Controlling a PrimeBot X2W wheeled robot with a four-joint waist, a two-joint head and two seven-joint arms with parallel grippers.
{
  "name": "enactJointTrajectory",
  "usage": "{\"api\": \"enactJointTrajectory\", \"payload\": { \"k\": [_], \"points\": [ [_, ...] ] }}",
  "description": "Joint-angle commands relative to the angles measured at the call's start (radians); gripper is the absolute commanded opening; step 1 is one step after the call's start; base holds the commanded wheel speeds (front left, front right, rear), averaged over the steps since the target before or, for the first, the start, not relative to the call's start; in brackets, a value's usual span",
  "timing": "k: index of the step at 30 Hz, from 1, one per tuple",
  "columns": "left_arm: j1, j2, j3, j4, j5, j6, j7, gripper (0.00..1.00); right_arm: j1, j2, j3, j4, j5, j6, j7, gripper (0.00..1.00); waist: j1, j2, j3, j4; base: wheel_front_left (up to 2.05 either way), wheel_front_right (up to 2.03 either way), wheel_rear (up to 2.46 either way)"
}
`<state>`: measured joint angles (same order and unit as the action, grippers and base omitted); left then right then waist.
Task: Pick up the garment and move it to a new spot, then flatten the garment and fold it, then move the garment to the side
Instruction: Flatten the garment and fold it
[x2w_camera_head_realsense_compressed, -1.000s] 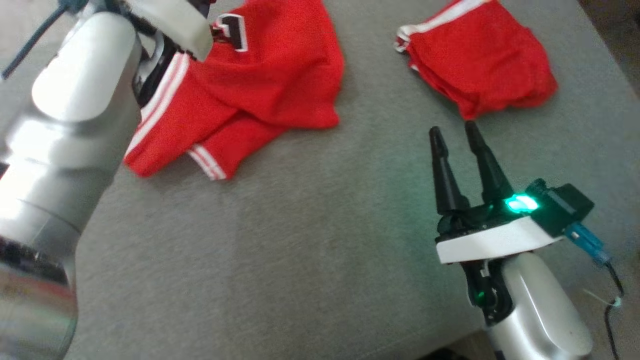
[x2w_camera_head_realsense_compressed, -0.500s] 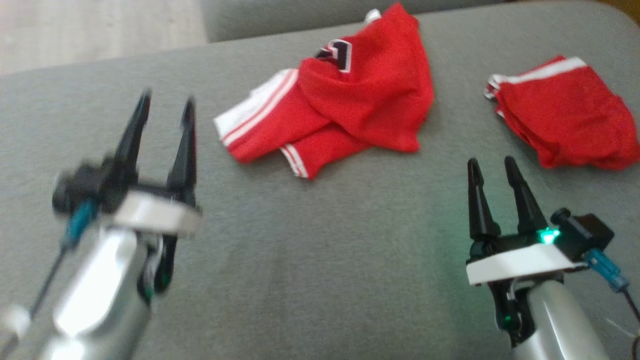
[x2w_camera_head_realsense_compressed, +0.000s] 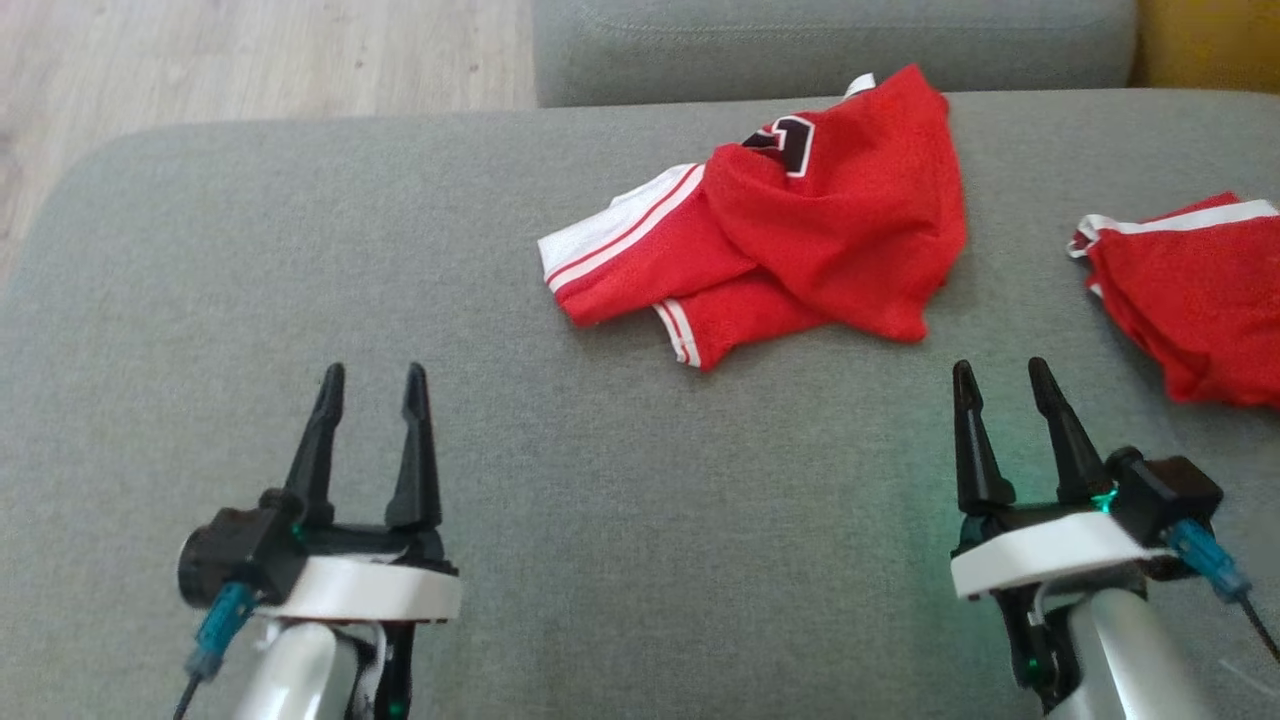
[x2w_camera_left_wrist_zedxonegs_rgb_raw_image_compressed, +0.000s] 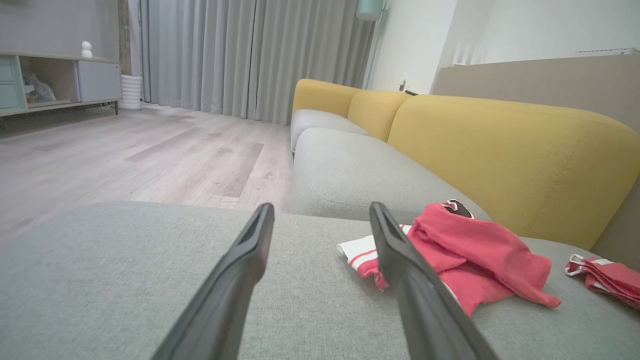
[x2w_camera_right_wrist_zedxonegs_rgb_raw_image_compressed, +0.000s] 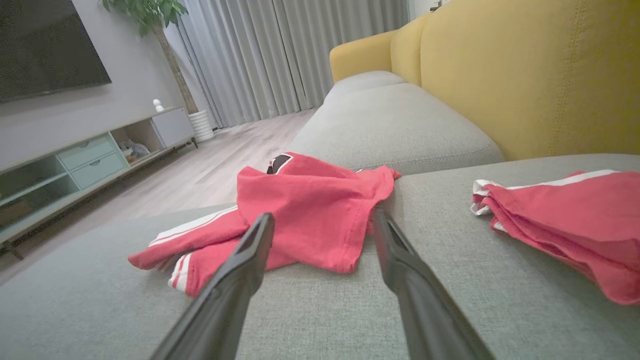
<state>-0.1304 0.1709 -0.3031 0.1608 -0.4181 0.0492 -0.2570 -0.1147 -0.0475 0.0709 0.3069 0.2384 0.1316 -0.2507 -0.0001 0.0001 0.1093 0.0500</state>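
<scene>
**Supervisor:** State the layout.

**Operator:** I see the grey sofa cushion (x2w_camera_head_realsense_compressed: 600, 560) carrying a crumpled red jersey (x2w_camera_head_realsense_compressed: 840, 230) on its far half. Its long axis runs left to right, white-striped end toward my left. A folded red garment (x2w_camera_head_realsense_compressed: 1190, 300) lies apart at the far right.

**Supervisor:** Which arm leads?

**Operator:** The right, in my judgement. The jersey's near corner lies just ahead and slightly left of the right claw (x2w_camera_head_realsense_compressed: 1001, 370). The left claw (x2w_camera_head_realsense_compressed: 373, 372) is well apart, with the jersey ahead and to its right. Both claws stand open and empty.

L tool (x2w_camera_head_realsense_compressed: 374, 372), R tool (x2w_camera_head_realsense_compressed: 1001, 365): blk fingers (x2w_camera_head_realsense_compressed: 415, 450) | wht collars (x2w_camera_head_realsense_compressed: 370, 592) | blue plugs (x2w_camera_head_realsense_compressed: 222, 615)
</scene>
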Motion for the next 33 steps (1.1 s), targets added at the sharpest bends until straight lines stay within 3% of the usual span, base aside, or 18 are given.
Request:
{"api": "enactJointTrajectory", "payload": {
  "k": [1, 15, 25, 26, 27, 33],
  "points": [
    [-0.051, -0.001, 0.043, -0.026, 0.017, -0.01, -0.005, 1.0, -0.051, -0.003, 0.015, -0.016, -0.016, -0.001, 0.0, 1.0, 0.0001, -0.0001, 0.013, 0.012, 0.0, 0.0, 0.0],
    [-0.097, -0.086, 0.096, 0.034, 0.101, -0.101, -0.005, 1.0, -0.301, -0.003, -0.07, 0.336, -0.192, -0.001, 0.181, 1.0, 0.0001, -0.0001, 0.091, 0.095, 0.0, 0.0, 0.0],
    [-0.103, -0.109, 0.128, 0.042, 0.127, -0.125, -0.005, 1.0, -0.419, -0.003, -0.152, 0.522, -0.315, -0.001, 0.158, 0.97, 0.0001, -0.0001, 0.112, 0.124, 0.0, 0.0, 0.0],
    [-0.103, -0.111, 0.132, 0.042, 0.129, -0.126, -0.005, 1.0, -0.428, -0.003, -0.161, 0.536, -0.316, -0.001, 0.148, 0.34, 0.0001, -0.0001, 0.113, 0.121, 0.0, 0.0, 0.0],
    [-0.103, -0.112, 0.135, 0.042, 0.131, -0.127, -0.005, 1.0, -0.437, -0.003, -0.167, 0.547, -0.315, -0.001, 0.134, 0.0, 0.0001, -0.0001, 0.113, 0.117, 0.0, 0.0, 0.0],
    [-0.104, -0.116, 0.157, 0.049, 0.142, -0.134, -0.005, 1.0, -0.461, -0.003, -0.181, 0.595, -0.281, -0.001, 0.036, 0.0, 0.0001, -0.0001, 0.09, 0.077, 0.0, 0.0, 0.0]
  ]
}}
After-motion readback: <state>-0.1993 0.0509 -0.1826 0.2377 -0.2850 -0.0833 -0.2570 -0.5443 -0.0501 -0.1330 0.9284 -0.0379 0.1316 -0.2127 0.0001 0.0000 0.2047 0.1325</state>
